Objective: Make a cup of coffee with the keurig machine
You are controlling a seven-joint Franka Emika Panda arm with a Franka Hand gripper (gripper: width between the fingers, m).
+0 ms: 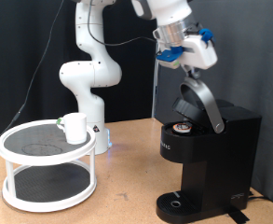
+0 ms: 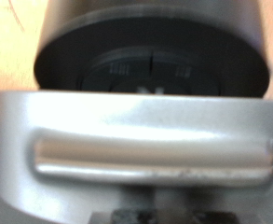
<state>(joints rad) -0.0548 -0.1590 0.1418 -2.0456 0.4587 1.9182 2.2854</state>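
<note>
The black keurig machine [image 1: 212, 154] stands at the exterior view's right with its hinged lid [image 1: 197, 99] raised. A brown-topped pod [image 1: 182, 126] sits in the open chamber. My gripper [image 1: 173, 56] hangs just above the top end of the raised lid, with nothing visibly between its fingers. The white cup [image 1: 75, 128] stands on the upper shelf of a round white rack [image 1: 24, 154] at the exterior view's left, far from the gripper. The wrist view is filled by the lid's silver handle [image 2: 150, 140], with the lid's black top [image 2: 150, 56] beyond it.
The robot's white base [image 1: 88, 79] stands behind the rack. The machine's round drip base [image 1: 178, 203] is bare, with no cup on it. A dark panel rises behind the machine.
</note>
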